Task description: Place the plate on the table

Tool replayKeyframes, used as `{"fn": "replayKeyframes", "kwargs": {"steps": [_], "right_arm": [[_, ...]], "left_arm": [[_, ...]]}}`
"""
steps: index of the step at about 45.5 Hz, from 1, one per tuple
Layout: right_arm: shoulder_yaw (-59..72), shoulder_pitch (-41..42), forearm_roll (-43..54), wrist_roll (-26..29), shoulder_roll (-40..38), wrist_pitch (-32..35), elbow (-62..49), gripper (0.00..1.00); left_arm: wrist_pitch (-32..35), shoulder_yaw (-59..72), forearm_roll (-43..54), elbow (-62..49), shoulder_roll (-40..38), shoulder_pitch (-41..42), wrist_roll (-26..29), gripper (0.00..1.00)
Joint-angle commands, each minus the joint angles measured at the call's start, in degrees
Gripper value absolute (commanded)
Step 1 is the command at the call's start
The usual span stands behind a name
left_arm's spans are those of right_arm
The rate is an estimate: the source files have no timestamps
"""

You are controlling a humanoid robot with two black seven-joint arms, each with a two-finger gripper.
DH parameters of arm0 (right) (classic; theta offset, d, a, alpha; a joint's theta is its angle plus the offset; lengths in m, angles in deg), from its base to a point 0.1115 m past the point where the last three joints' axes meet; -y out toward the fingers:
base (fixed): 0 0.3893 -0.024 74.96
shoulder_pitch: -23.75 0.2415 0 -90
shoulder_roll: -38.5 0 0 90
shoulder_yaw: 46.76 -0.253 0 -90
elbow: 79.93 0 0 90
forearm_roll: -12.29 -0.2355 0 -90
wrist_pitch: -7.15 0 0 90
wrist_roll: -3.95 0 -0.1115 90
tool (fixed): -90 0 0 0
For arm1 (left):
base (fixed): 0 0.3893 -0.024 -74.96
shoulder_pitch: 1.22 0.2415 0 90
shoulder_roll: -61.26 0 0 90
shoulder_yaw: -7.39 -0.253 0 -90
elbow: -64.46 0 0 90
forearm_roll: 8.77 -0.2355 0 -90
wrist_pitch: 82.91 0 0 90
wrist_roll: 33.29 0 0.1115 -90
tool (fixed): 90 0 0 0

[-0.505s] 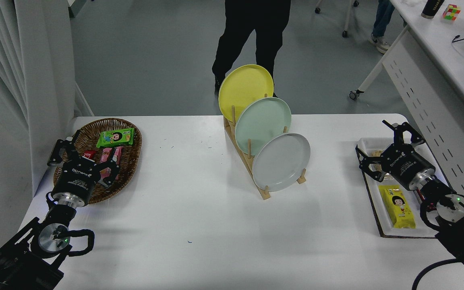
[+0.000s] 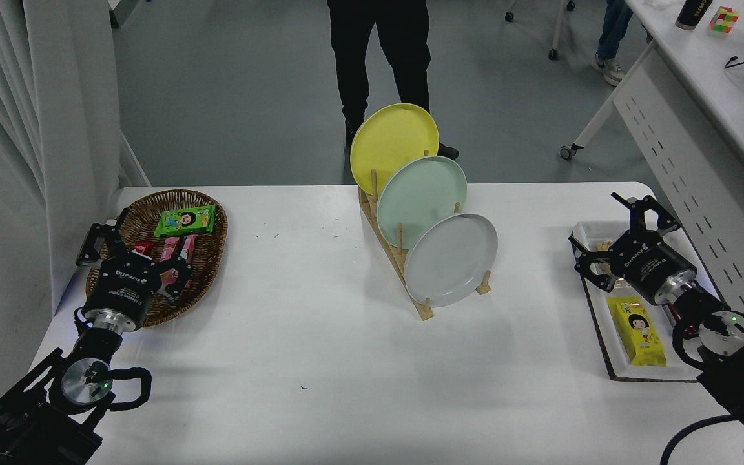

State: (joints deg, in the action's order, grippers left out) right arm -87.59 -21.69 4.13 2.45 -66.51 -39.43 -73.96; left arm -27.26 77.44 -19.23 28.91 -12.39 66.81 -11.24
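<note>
The light grey plate point(image 2: 451, 259) stands on edge in the front slot of a wooden rack point(image 2: 425, 309) near the middle of the white table point(image 2: 320, 349). Behind it in the same rack lean a mint-green plate point(image 2: 421, 192) and a yellow plate point(image 2: 392, 143). My right gripper point(image 2: 611, 236) is open over a white tray at the right edge, well to the right of the plate and holding nothing. My left gripper point(image 2: 133, 242) is parked open at the lower left, over a wicker basket.
A wicker basket point(image 2: 207, 258) with snack packets sits at the left. A white tray point(image 2: 595, 310) at the right holds a yellow snack packet point(image 2: 640, 330). A person's legs point(image 2: 378, 58) are behind the table's far edge. A white desk point(image 2: 714, 84) stands further right.
The person behind the table has shifted to the left. Both arms and the plates stay as they were.
</note>
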Motion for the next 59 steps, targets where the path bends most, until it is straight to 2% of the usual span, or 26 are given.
{"fn": "replayKeyframes", "kwargs": {"steps": [1, 59], "right_arm": [[0.58, -0.26, 0.87, 0.0, 0.24, 0.0, 0.19, 1.0], [5.23, 2.02, 1.4, 0.09, 1.3, -0.7, 0.36, 1.0]], "left_arm": [[-0.01, 0.0, 0.0, 0.04, 0.0, 0.0, 0.0, 0.98], [-0.01, 0.0, 0.0, 0.04, 0.0, 0.0, 0.01, 0.98]]}}
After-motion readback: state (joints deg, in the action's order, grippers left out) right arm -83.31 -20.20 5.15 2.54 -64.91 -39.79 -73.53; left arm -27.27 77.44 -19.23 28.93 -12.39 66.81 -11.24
